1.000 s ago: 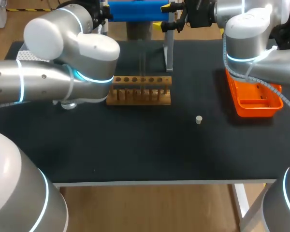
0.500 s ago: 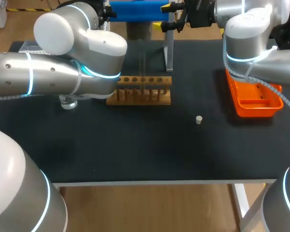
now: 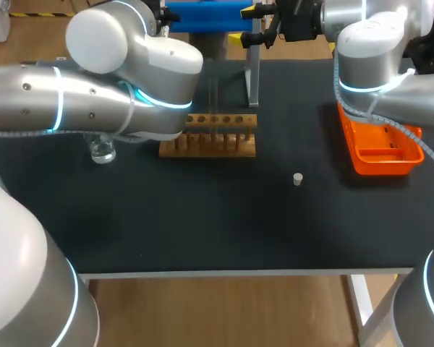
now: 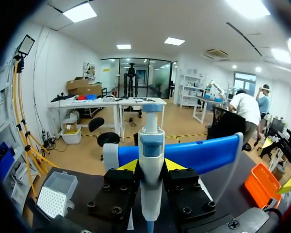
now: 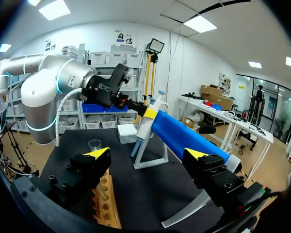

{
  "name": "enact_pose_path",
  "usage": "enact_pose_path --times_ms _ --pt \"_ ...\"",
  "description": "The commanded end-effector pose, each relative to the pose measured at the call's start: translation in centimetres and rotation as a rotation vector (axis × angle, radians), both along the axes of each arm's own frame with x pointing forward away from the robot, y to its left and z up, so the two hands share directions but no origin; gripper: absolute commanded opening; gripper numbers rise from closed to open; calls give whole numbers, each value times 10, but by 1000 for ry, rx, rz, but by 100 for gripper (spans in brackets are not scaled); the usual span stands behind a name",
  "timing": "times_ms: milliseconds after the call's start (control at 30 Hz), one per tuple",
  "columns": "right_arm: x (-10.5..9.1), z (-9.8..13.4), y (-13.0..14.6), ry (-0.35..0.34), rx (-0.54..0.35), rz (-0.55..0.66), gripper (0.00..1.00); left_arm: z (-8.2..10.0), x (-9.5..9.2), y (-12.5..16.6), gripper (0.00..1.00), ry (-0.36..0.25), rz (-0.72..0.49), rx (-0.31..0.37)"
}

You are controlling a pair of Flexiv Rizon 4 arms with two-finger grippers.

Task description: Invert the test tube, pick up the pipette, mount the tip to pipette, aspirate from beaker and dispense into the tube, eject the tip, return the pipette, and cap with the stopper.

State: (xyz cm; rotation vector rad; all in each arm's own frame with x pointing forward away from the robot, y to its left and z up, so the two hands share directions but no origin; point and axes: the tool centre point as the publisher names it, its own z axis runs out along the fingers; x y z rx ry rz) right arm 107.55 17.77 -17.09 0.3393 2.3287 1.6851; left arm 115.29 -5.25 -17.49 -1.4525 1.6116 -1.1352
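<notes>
Over the last second my left arm (image 3: 130,79) has swung its big elbow joint across the table (image 3: 202,210) toward the rack (image 3: 210,137) and further back. My right arm (image 3: 369,58) has not shifted. The right gripper (image 5: 146,154) hangs spread wide with nothing between its fingers, the rack just below and ahead of it. The stand (image 4: 203,153) with the blue top bar sits directly ahead of the left gripper (image 4: 151,165). The orange tray (image 3: 382,152) is unmoved. The tip box (image 4: 58,193) lies low and off to one side of the left gripper. The swing has uncovered the beaker (image 3: 101,150), previously half hidden under the arm. The pipette (image 4: 151,145) stands upright between the left gripper's fingers, both yellow tips pressed against its body from either side, so I read it as clamped. It appears on its way back to the stand. The stopper (image 3: 297,178) sits alone, well apart from both grippers, untouched. Judgement: this is the return step, and next the left gripper must open to leave the pipette on the stand.
</notes>
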Motion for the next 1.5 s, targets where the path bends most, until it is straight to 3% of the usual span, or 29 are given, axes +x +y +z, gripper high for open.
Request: enact_pose_path --times_ms 33,1400,1433,1467,1500 --pt "-1 0 0 -1 0 -2 100 -1 5 -4 0 7 17 4" --pt "-1 0 0 -1 0 -2 100 -30 13 -2 0 112 30 -7" --pt "-1 0 0 -1 0 -2 100 -30 13 -2 33 112 28 -8" --pt "-1 0 0 -1 0 -2 100 -30 13 -2 71 112 25 -10" --pt "-1 0 0 -1 0 -2 100 -30 13 -2 100 112 17 -10"
